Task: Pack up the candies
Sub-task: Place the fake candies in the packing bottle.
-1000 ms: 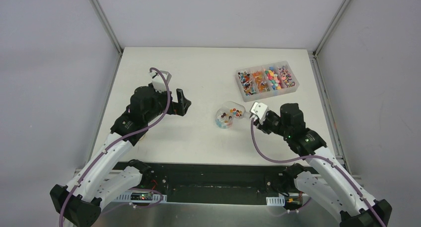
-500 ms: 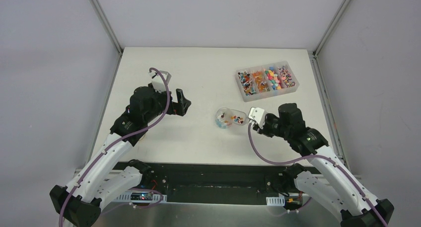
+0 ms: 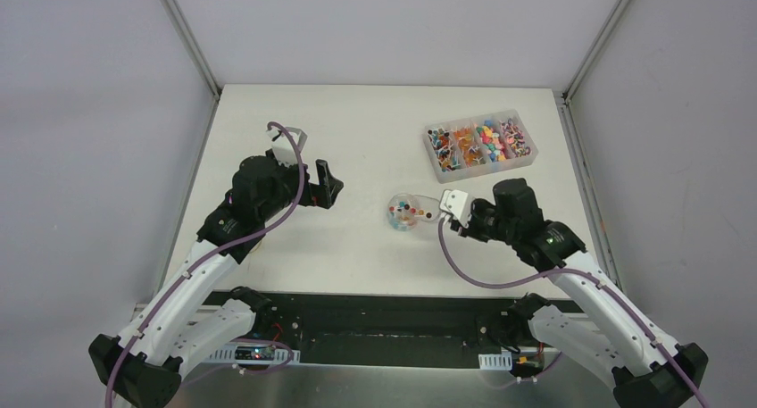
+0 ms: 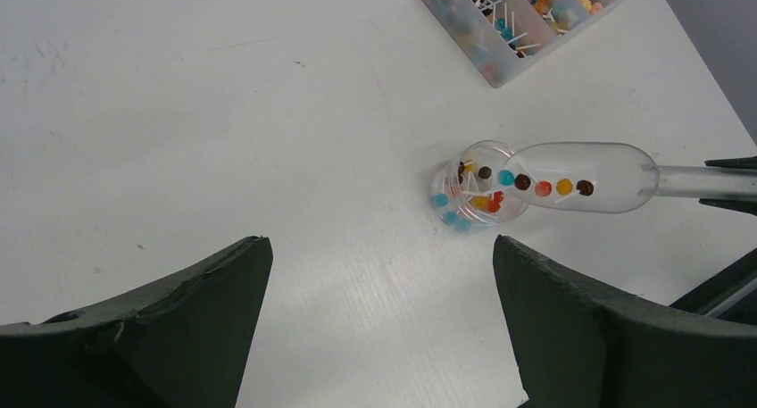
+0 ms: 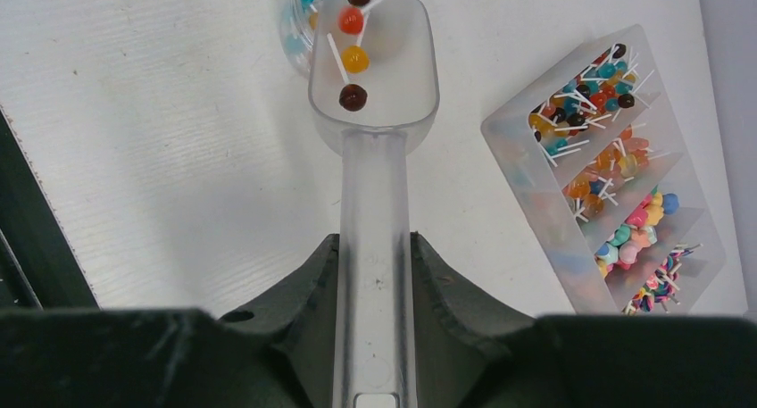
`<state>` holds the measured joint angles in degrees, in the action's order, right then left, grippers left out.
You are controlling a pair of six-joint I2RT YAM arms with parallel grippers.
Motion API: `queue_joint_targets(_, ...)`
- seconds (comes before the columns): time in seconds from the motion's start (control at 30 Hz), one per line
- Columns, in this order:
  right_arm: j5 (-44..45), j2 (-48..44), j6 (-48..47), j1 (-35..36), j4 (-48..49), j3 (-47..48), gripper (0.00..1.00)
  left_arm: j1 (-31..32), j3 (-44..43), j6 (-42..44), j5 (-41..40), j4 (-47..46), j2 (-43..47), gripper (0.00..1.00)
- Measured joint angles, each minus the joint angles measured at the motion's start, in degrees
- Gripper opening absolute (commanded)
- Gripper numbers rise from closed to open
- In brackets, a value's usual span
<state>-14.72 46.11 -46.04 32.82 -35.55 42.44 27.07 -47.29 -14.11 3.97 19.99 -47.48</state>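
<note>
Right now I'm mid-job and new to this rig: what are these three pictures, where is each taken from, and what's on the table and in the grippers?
These are two robot arms bolted at the near edge of a white table. The wide picture comes from a fixed camera above and behind them. The other two come from a camera on each wrist, so the dark shapes at the bottom are that arm's own fingers. The left gripper is open and empty above the table. The right gripper is shut on the handle of a clear scoop, whose lip is over the mouth of a small clear jar. A few candies sit in the scoop, more in the jar, and the rest fill a divided clear box at the table's far right.
</note>
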Motion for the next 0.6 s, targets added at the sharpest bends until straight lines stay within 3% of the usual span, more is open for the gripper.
queue_joint_targets(0.6, 6.0, 2.7, -2.8, 2.5, -5.6, 5.8, 0.00, 0.0, 0.0, 0.0, 0.0, 0.0, 0.3, 0.99)
